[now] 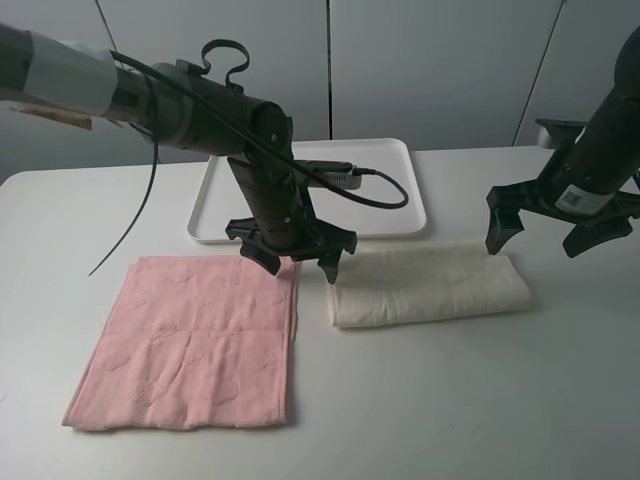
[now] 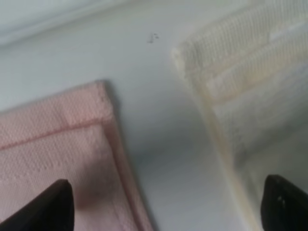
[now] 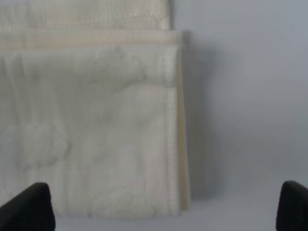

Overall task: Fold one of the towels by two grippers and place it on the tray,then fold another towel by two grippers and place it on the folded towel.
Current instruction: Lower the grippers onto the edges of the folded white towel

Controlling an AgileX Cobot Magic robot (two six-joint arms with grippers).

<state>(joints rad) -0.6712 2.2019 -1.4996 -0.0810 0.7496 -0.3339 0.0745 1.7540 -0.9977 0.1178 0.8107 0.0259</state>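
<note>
Exterior high: your left end effector [image 1: 302, 268] gapes wide between the pink towel [image 1: 190, 345] and the folded cream towel [image 1: 430, 285], which lies on the bench [image 1: 450, 400] near the tray [image 1: 415, 200]. The right end effector [image 1: 540, 240], also wide, hangs over its right end. Left wrist: one fingertip [image 2: 48, 207] overhangs pink, so you may pinch both towels. Right wrist: catching only the top layer would unfold it.

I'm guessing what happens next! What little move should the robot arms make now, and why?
Probably lower the open left gripper and right gripper onto the ends of the cream towel and pinch. It lies folded on the table, not yet on the tray, with one gripper hovering near each end.
</note>
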